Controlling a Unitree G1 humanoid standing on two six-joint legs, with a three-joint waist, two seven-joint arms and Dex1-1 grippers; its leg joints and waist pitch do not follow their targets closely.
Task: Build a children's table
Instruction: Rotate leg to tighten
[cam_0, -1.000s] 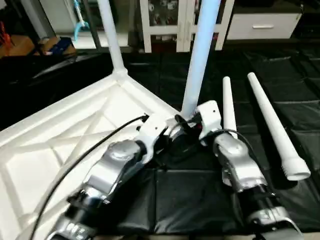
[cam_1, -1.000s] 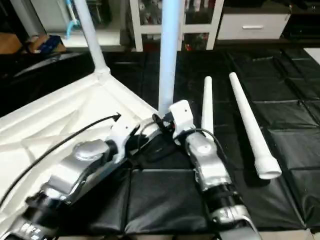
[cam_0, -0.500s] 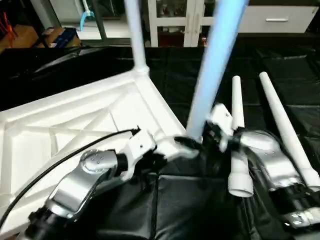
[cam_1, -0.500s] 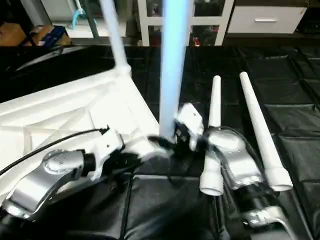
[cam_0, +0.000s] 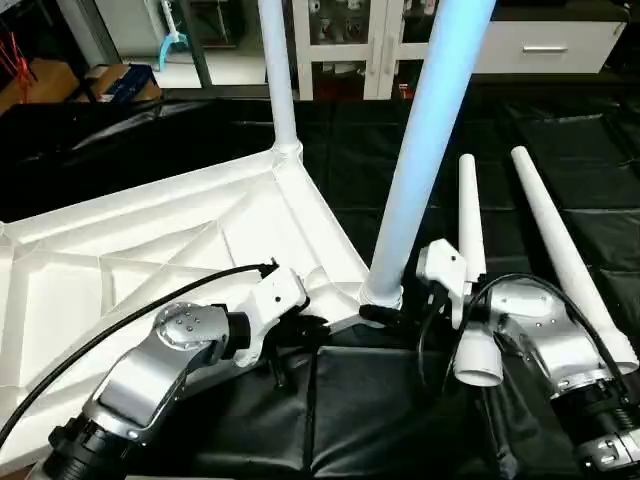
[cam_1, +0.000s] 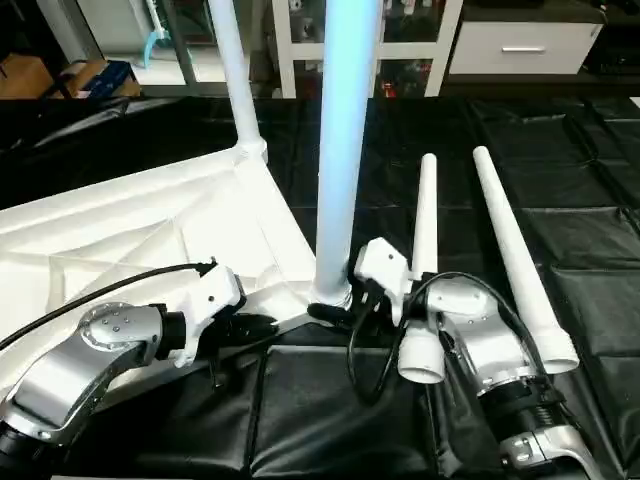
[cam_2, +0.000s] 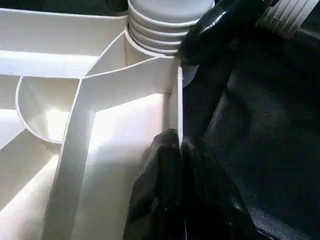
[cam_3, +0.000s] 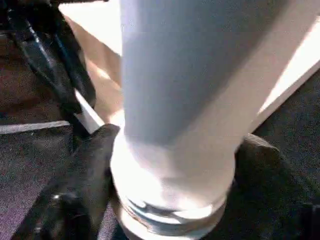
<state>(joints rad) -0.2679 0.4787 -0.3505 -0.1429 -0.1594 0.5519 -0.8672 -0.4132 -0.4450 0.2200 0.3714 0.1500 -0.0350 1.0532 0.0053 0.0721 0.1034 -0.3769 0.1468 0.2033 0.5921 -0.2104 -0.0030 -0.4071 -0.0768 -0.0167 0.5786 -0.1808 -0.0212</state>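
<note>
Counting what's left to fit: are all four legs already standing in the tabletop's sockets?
No: two legs stand in the tabletop, while two more lie on the black mat.

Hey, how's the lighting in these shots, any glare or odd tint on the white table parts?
Left eye view: the upright near leg looks bluish, while the tabletop stays evenly white. Left wrist view: bright glare washes out the ribbed underside beside the dark left end effector. Right wrist view: the leg's base is bright with glare, with a warm bright patch behind it.
</note>
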